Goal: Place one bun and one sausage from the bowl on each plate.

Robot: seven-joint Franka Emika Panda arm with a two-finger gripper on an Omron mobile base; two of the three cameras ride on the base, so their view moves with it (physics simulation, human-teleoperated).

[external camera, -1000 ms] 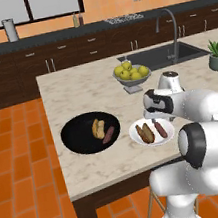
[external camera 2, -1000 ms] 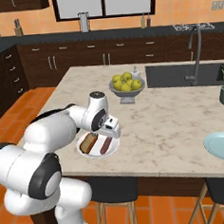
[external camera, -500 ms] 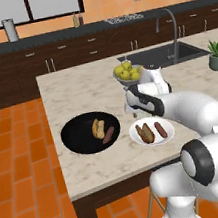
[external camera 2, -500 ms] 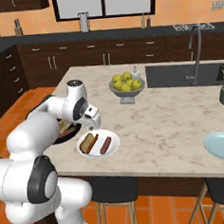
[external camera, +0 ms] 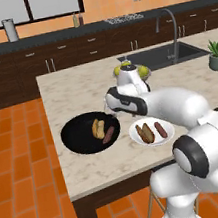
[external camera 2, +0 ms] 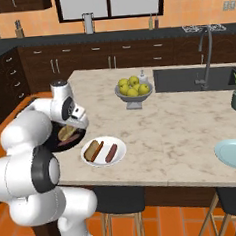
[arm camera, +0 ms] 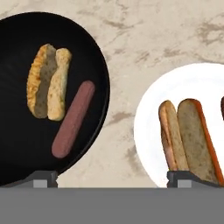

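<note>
Now: marble island counter (external camera: 91, 167) | orange tile floor (external camera: 30, 196) | dark cabinets (external camera 2: 110, 60) | jaws spread, holding nothing

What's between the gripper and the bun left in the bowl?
Nothing visible. The open gripper looks down past the bowl's rim; the bun lies uncovered inside, with the sausage beside it, not on top.
</note>
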